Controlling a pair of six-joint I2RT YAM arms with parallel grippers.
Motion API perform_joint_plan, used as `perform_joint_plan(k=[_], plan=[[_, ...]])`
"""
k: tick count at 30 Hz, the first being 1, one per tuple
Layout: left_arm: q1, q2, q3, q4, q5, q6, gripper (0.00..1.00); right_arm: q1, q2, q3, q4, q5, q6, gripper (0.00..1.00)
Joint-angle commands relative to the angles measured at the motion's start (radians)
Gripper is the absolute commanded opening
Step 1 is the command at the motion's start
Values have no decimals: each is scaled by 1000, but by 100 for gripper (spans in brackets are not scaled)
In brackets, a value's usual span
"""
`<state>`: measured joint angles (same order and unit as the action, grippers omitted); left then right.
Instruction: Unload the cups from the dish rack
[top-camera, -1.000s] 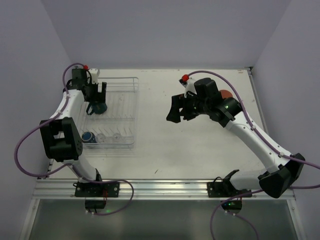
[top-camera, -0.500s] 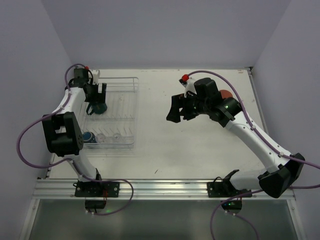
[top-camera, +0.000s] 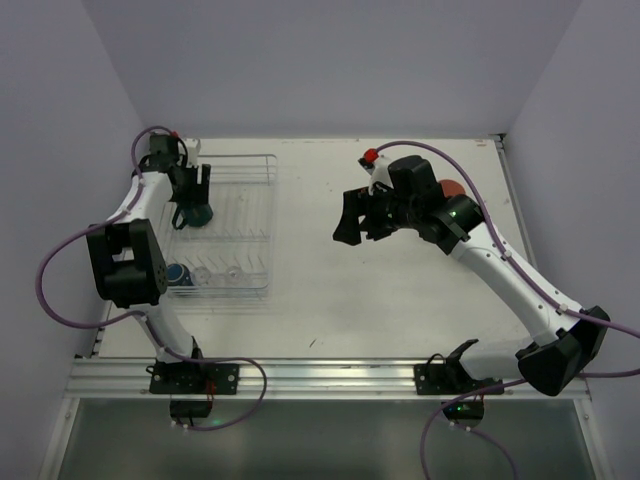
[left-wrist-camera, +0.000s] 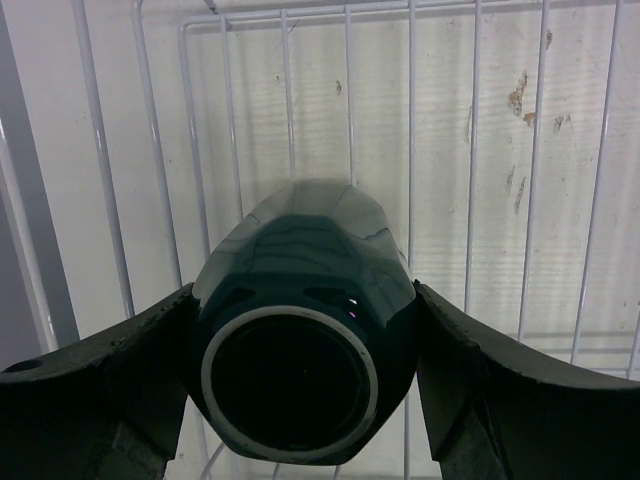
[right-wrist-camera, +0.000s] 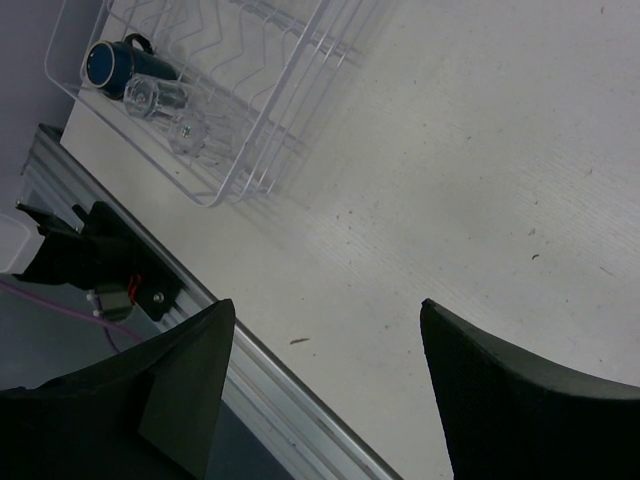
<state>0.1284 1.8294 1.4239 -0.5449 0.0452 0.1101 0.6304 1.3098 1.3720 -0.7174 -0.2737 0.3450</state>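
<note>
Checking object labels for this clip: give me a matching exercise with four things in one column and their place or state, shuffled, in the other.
Things:
1. teal cup
2. dark mug
3. pink cup
4. right gripper

Places or states:
A. open above the bare table
B. lying on its side at the near end of the dish rack
C. outside the rack, partly hidden behind the right arm
D. between the fingers of the left gripper

Pairs: 1-D, 2-B, 3-C, 4-A.
</note>
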Motion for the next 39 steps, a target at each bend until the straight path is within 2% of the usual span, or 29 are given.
perform_joint_plan(k=[1, 5, 6, 11, 16, 21, 27, 31, 34, 39], plan=[[-7, 10, 44, 0, -5, -9, 51, 5, -3, -1, 22, 36, -20, 77], [-9, -4, 52, -12, -13, -20, 18, 5, 2, 9, 16, 53, -14, 77], [-10, -12, 56, -15, -22, -33, 0, 5, 8, 12, 16, 54, -12, 77], [-21, -59, 84, -30, -76, -72, 0, 5, 29, 32, 1, 68, 8, 76], [-68, -151, 180, -55, -111, -101, 0, 5, 48, 45, -8, 106, 29, 75], [-107, -249, 260, -64, -82, -177, 0, 3, 45, 56, -14, 120, 48, 75], [-108, -366, 259, 22, 149, -303, 0, 3, 37, 64, -16, 148, 55, 75], [-111, -427, 164, 193, 394, -429, 0, 0, 16, 53, -16, 166, 74, 75], [-130, -453, 89, 296, 491, -504, 0, -14, -38, 16, -25, 224, 117, 75], [-214, -467, -21, 458, 573, -585, 0, -47, -147, -91, -45, 364, 175, 75]])
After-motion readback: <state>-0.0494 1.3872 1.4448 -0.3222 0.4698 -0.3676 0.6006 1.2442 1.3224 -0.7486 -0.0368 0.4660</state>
